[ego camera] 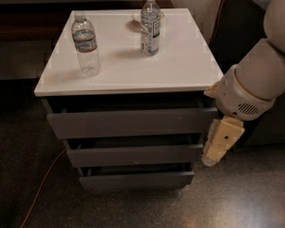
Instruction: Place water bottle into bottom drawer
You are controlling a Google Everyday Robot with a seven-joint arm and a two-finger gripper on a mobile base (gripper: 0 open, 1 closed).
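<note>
Arm (pixel 268 65) enters from right, wrist (pixel 238 101) bent; gripper (pixel 213 156) hangs pointing down.
</note>
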